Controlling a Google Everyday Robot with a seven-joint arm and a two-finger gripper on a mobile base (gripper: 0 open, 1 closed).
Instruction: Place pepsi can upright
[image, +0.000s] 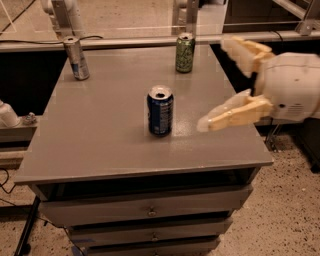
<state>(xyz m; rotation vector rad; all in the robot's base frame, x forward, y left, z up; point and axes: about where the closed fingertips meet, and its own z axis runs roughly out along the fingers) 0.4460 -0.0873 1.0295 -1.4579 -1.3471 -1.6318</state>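
Note:
The pepsi can (160, 111) is dark blue with a silver top. It stands upright near the middle of the grey table (100, 135). My gripper (215, 85) is to the right of the can, well apart from it and raised above the table's right side. Its two cream fingers (232, 114) are spread wide and hold nothing.
A green can (185, 52) stands upright at the table's back edge. A slim silver-and-blue can (76, 58) stands at the back left. The table has drawers below its front edge (145, 167). A rail and metal posts run behind the table.

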